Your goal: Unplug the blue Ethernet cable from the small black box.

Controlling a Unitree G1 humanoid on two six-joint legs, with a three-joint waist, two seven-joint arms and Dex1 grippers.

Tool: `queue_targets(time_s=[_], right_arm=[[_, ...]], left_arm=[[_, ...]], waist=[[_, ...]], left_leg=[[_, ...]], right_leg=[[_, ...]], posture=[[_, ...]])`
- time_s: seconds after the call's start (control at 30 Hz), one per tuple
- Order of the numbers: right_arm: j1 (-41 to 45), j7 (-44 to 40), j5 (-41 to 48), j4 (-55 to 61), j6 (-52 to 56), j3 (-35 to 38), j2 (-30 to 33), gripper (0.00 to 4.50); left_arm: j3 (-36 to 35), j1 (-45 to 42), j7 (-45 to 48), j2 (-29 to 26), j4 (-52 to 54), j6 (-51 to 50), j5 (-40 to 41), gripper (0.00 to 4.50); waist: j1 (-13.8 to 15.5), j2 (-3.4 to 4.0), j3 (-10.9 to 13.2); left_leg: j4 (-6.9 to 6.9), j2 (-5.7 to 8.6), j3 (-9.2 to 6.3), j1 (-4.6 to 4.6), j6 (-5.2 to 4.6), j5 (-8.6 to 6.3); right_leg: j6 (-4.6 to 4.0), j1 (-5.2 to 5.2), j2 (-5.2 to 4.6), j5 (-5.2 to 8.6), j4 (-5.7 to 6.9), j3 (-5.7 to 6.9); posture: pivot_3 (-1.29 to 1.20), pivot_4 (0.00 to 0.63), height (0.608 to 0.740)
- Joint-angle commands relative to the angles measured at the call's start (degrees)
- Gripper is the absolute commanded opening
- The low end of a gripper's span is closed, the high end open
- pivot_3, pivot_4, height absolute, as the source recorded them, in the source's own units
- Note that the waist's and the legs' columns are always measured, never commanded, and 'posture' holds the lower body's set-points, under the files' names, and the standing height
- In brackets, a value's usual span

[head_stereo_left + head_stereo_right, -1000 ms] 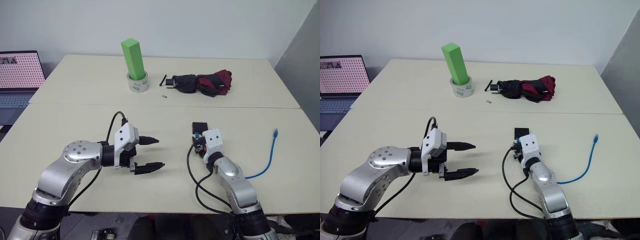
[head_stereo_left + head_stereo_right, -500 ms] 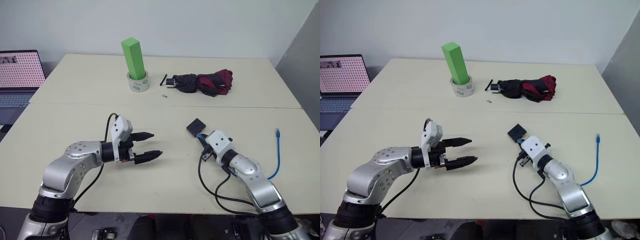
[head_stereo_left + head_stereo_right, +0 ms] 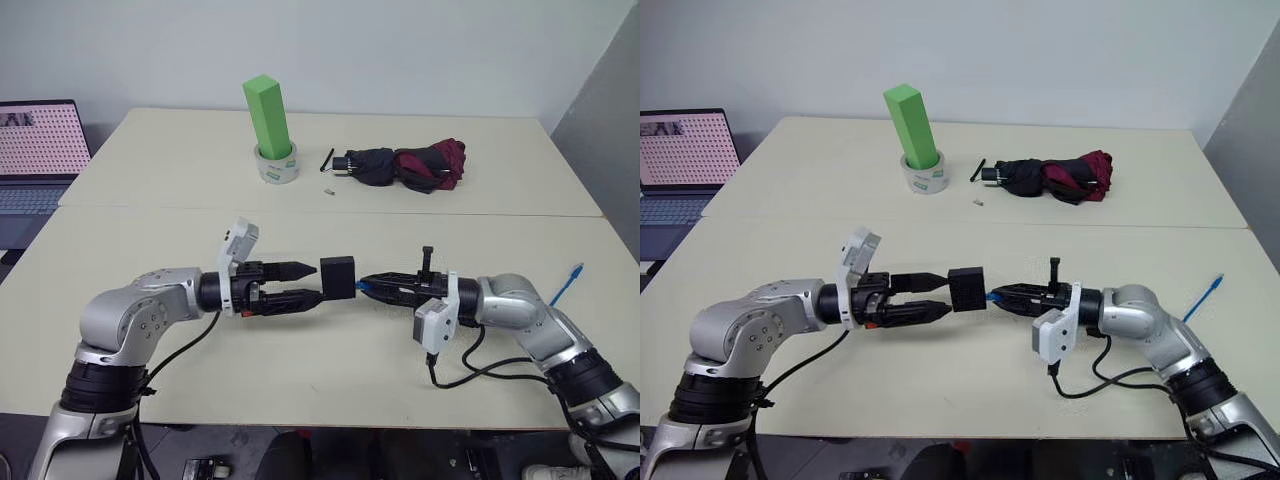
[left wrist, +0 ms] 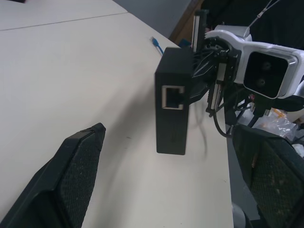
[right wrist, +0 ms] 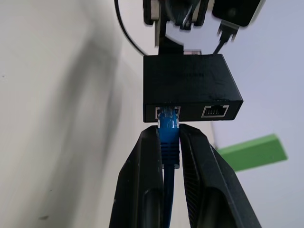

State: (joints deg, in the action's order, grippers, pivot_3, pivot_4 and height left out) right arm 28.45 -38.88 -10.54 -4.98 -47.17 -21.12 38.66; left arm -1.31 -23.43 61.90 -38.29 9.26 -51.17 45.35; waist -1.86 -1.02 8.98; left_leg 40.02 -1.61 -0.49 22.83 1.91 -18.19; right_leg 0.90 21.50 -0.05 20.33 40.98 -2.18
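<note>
At frame centre, above the table (image 3: 150, 215), the box (image 3: 338, 277) is hung from the cable (image 5: 168, 130), pinched by the right gripper (image 5: 169, 142); the left gripper (image 3: 308, 283) is spread wide beside it.

My right gripper (image 5: 168, 147) hides most of the blue Ethernet cable (image 5: 167, 130) behind the plug. Laptop (image 3: 35, 165) cut off by the frame edge. Small item (image 3: 327, 190) near the umbrella (image 3: 405, 166) too tiny to identify.

Bright, even light — soft shadows on the table (image 3: 150, 230) (wrist views slightly blurred).
</note>
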Motion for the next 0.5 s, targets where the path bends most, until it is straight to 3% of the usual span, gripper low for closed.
queue_targets(time_s=[0.03,0.17,0.27,0.5], right_arm=[[1.66,0.45,-0.37,-0.47,-3.65,0.99,-0.70,0.24],[2.01,0.19,-0.53,-1.08,-4.15,0.93,-1.15,0.24],[2.40,0.02,-0.59,-1.80,-4.38,0.86,-1.33,0.24],[2.32,-0.20,-0.04,-1.60,-3.67,0.63,-2.08,0.24]], left_arm=[[-0.18,-0.34,-0.15,0.66,2.48,-0.27,1.41,4.50],[-0.99,-0.26,-0.69,1.60,2.82,-0.73,2.51,4.50],[-2.27,-0.25,-1.24,2.45,2.75,-1.21,4.27,3.98],[-2.06,-0.19,-1.52,2.68,2.70,-0.97,4.98,2.30]], waist=[[0.00,0.00,0.00],[0.04,0.00,0.00],[0.01,0.00,0.00],[0.00,0.00,0.00]], left_leg=[[0.00,-0.01,-0.01,0.00,0.00,0.00],[0.00,0.00,0.00,0.00,0.00,0.00],[0.01,-0.01,0.00,0.00,0.00,0.00],[0.01,-0.01,0.00,-0.01,0.00,0.00]], right_leg=[[0.00,0.00,0.00,0.00,0.00,0.01],[0.00,-0.01,-0.01,0.00,0.00,0.00],[0.00,-0.01,-0.01,0.00,0.00,0.01],[0.00,-0.01,-0.01,0.00,0.01,0.01]], posture=[[0.00,0.150,0.740],[0.00,0.150,0.740],[0.00,0.150,0.740],[0.00,0.150,0.740]])
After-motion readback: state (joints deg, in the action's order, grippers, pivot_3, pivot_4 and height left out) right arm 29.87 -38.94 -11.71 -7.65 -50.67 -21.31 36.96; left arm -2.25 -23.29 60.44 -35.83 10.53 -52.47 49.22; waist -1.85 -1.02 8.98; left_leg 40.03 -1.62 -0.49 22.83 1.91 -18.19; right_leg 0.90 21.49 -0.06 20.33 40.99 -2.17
